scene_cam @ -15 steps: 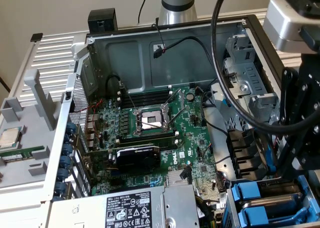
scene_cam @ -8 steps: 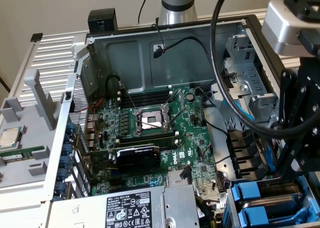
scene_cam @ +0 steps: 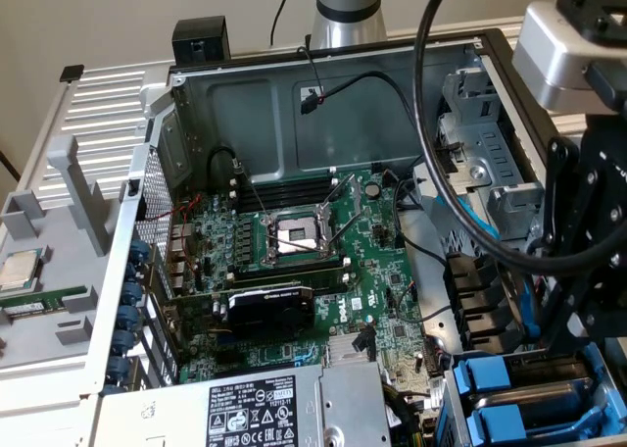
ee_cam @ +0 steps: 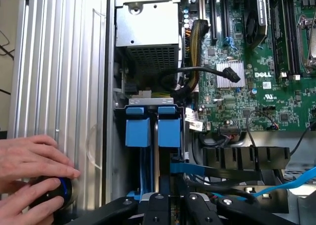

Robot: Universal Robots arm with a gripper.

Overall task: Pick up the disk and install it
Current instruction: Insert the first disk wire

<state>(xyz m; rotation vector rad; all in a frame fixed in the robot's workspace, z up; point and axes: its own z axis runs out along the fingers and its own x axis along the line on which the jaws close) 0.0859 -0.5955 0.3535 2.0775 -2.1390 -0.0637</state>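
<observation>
drive bay (ee_cam: pixel 148 111) | holds two blue carriers (ee_cam: pixel 137 126), apparently | gripper (ee_cam: pixel 168 205) above

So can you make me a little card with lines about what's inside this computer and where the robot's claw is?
place: open computer case
main board: green motherboard, with an uncovered processor socket
drive bay: blue carriers, two side by side
claw: claw, black, shut, just above the blue carriers' bay
held item: cannot tell
person: hands on a round black knob, on the ribbed metal surface beside the case
loose part: small silver chip on a grey tray outside the case
</observation>
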